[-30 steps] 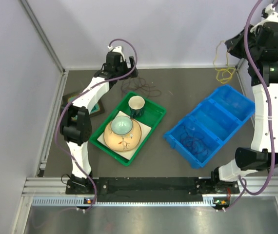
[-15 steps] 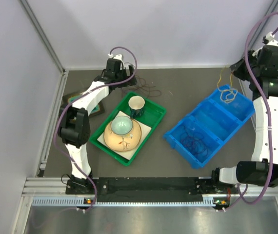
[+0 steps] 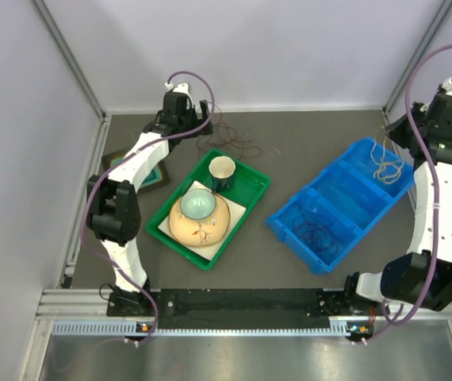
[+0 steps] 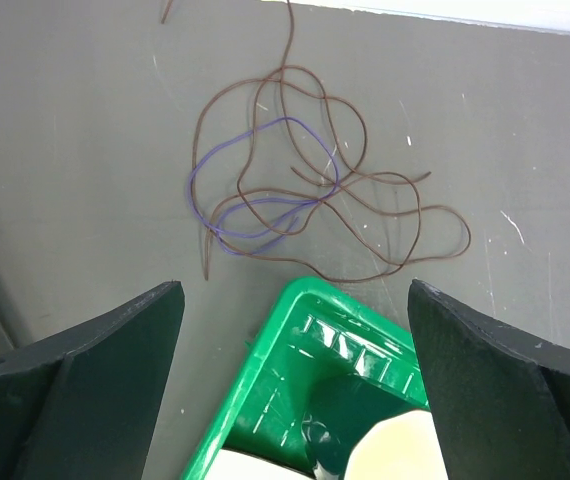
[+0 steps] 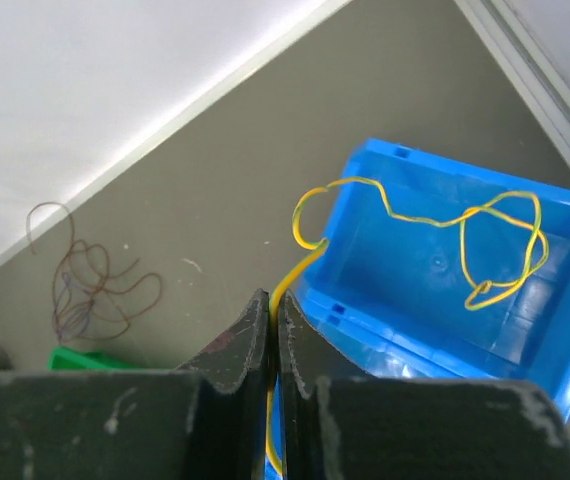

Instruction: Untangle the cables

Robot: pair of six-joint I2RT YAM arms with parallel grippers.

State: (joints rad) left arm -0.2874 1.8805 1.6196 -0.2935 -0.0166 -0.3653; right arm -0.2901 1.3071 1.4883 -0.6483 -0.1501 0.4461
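Observation:
A loose tangle of brown cable and purple cable lies on the grey table behind the green tray; it also shows as the tangle in the top view. My left gripper hovers open above the tray's far corner, just short of the tangle, holding nothing; in the top view the left gripper is near the back wall. My right gripper is shut on a yellow cable, whose loops hang into the far compartment of the blue bin. In the top view, the right gripper holds the yellow cable there.
The green tray holds a cup and a bowl. A dark cable lies in the near compartment of the blue bin. A dark tile sits at the left wall. Walls close in on three sides.
The right arm carried the yellow cable from near the back wall down over the blue bin's far compartment. The left arm shifted slightly left and toward the front, staying open.

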